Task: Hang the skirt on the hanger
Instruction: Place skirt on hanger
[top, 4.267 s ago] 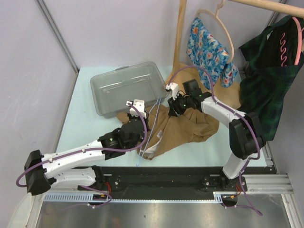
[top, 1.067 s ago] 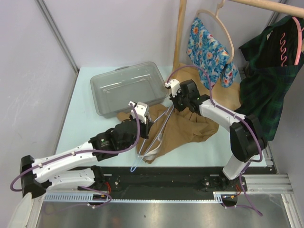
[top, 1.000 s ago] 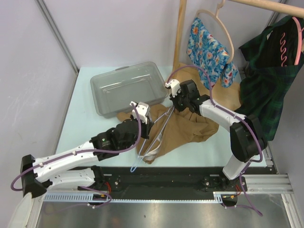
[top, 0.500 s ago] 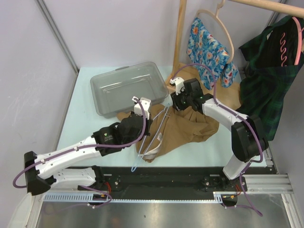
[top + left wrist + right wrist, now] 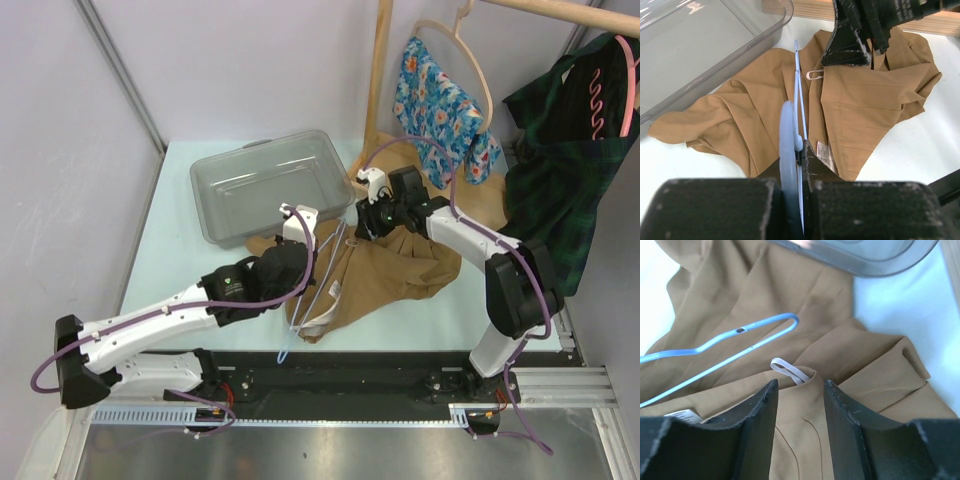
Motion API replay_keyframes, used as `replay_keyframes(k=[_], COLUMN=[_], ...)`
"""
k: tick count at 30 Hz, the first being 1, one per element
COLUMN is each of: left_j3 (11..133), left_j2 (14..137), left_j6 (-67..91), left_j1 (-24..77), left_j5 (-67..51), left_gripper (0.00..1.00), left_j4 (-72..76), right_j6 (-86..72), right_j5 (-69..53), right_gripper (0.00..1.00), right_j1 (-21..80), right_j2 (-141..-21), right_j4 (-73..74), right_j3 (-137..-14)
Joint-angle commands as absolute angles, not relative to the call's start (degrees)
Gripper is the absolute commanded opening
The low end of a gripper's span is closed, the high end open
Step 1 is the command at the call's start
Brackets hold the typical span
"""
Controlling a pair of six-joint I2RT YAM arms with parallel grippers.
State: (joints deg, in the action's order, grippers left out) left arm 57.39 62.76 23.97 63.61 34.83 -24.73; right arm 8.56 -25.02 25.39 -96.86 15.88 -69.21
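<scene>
Obstacles: clear bin [image 5: 262, 188] at rear left of table [image 5: 165, 260], its front wall touching the skirt [image 5: 400, 270]; blue hanger [image 5: 788, 135] slanting above skirt's left half; wooden post [image 5: 378, 80] and hung garments [image 5: 560, 170] rear right. Free passage: table strip left of bin, and in front of skirt.

1. Left arm [image 5: 150, 325]: bent at the elbow at the near left, forearm held well above the table, running rightward and away from the base to mid-table; wrist raised slightly above the forearm.
2. Left gripper [image 5: 799, 152]: jaws pressed tight together, clamped on a thin blue hanger [image 5: 797, 95] that passes between the fingertips.
3. Right arm [image 5: 470, 235]: rises from its base at the near right, bends at the elbow, forearm reaching leftward toward mid-table; wrist tipped downward.
4. Right gripper [image 5: 797, 387]: black fingers [image 5: 757, 410] parted with a clear gap, nothing gripped between them, pointing down.
5. The two grippers are near each other, not touching.
</scene>
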Motion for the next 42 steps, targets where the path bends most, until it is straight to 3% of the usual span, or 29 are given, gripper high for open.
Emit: replay_keyframes(k=[1, 6, 9, 11, 12, 13, 14, 30, 42], left_j3=[59.2, 59.2, 58.9, 58.8, 58.7, 58.7, 58.6, 55.3, 53.9], left_j2=[62.1, 62.3, 62.2, 62.3, 62.4, 62.5, 62.5, 59.7, 57.9], left_j6=[24.5, 24.4, 24.3, 24.2, 24.1, 24.1, 24.1, 20.9, 20.7], left_j1=[63.8, 63.8, 63.8, 63.8, 63.8, 63.8, 63.7, 63.8, 63.8], left_j5=[35.4, 35.2, 35.1, 34.8, 34.6, 34.5, 34.3, 23.1, 20.9], left_gripper=[0.0, 0.0, 0.0, 0.0, 0.0, 0.0, 0.0, 0.0, 0.0], left_j4=[-23.7, -23.3, -22.7, -22.2, -22.3, -22.2, -22.2, -16.5, -14.1], right_j6=[7.8, 6.2, 6.1, 6.0, 5.6, 5.2, 5.0, -4.7, -9.8], right_j5=[-22.6, -19.9, -20.0, -19.8, -19.3, -18.3, -17.6, -2.2, 7.8], right_gripper=[0.48, 0.49, 0.42, 0.25, 0.09, 0.01, 0.0, 0.0, 0.0], right_j1=[25.8, 26.1, 26.1, 26.0, 26.1, 25.9, 25.9, 27.5, 27.3], right_j2=[-99.0, -101.5, -102.0, -101.9, -101.8, -101.2, -100.8, -87.4, -89.1], right_j4=[15.6, 14.2, 14.7, 15.7, 16.1, 16.9, 17.2, 15.9, 12.7], right_j3=[-69.1, -69.1, -69.1, -69.1, -69.1, -69.1, -69.1, -59.9, -59.6])
